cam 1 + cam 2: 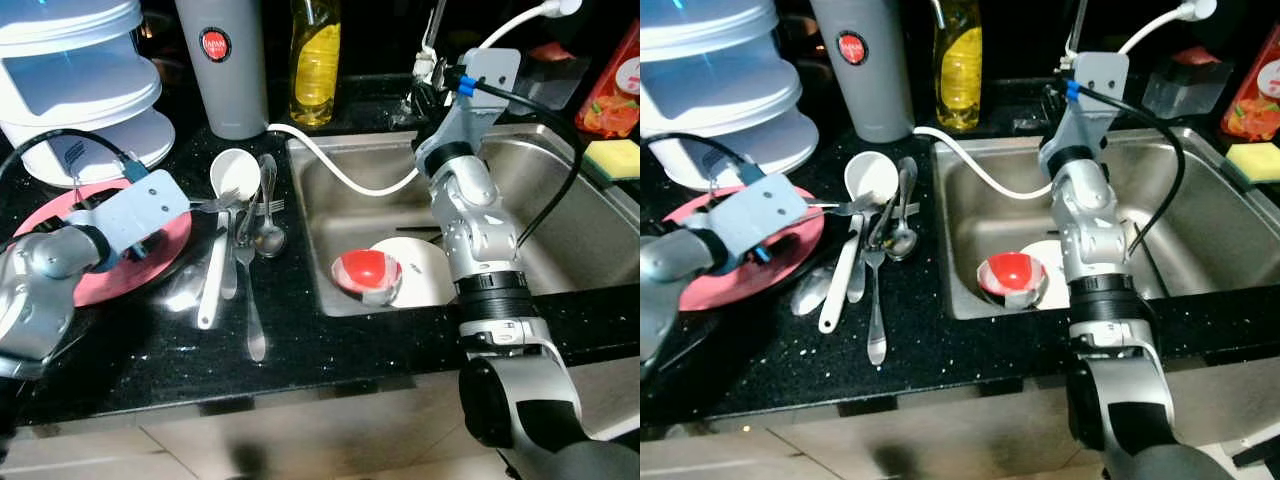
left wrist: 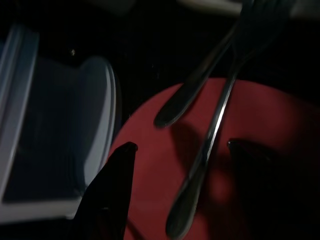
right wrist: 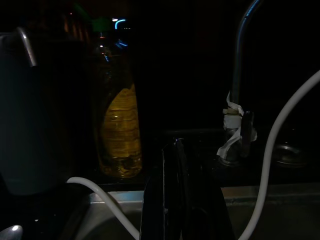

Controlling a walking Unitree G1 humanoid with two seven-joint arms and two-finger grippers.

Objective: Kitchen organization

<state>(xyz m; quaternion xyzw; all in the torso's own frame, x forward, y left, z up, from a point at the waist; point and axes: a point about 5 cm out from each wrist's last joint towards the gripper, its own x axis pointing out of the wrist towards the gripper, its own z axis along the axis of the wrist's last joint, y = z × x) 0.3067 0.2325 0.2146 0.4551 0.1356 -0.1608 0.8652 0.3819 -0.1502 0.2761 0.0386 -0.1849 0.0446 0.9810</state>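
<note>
On the black countertop (image 1: 330,360), left of the sink (image 1: 560,190), the left gripper (image 2: 180,150) hovers over the pink plate (image 1: 95,285), its fingers (image 2: 112,185) spread either side of a fork (image 2: 210,145) lying there. More cutlery (image 1: 240,240) lies just beside the plate. The right gripper (image 3: 172,200), fingers pressed together, hangs above the sink near the yellow soap bottle (image 1: 316,60). A red bowl (image 1: 365,275) sits in the sink's near-left corner.

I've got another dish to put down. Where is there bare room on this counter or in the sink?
Bare black counter runs along the front edge, below the cutlery pile and before the sink. The sink's right half, beyond the right arm, is bare steel. Crowded: the red plate under the left gripper, and the sink's front left, holding the red bowl.
</note>
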